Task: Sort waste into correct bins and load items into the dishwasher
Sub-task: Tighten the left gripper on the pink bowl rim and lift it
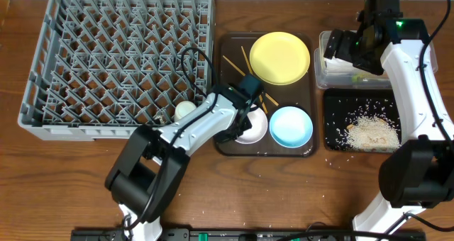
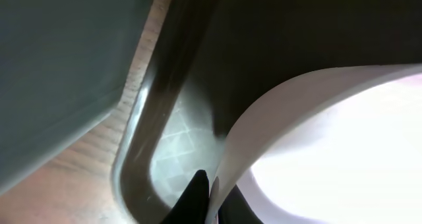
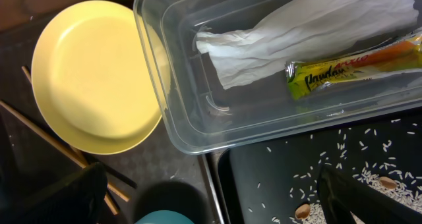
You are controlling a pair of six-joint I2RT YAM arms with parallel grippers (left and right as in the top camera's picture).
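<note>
My left gripper [image 1: 243, 120] is shut on the rim of the white bowl [image 1: 257, 132] on the brown tray; in the left wrist view its fingers [image 2: 211, 192] pinch the bowl's wall [image 2: 330, 151]. The light-blue bowl [image 1: 291, 125], yellow plate [image 1: 279, 57] and chopsticks [image 1: 234, 64] also lie on that tray. A small white cup [image 1: 185, 109] sits in the grey dish rack [image 1: 113, 64]. My right gripper [image 3: 208, 197] is open and empty above the clear tub [image 3: 198, 135], which holds the napkin [image 3: 297, 26] and wrapper [image 3: 349, 69]. Rice scraps [image 1: 372, 131] lie in the black tray [image 1: 337, 106].
The brown serving tray [image 1: 225, 92] lies between the rack and the two bins. A few rice grains are scattered on the wooden table [image 1: 284, 191] in front. The rack's corner [image 2: 59, 53] is close to the left of my left gripper.
</note>
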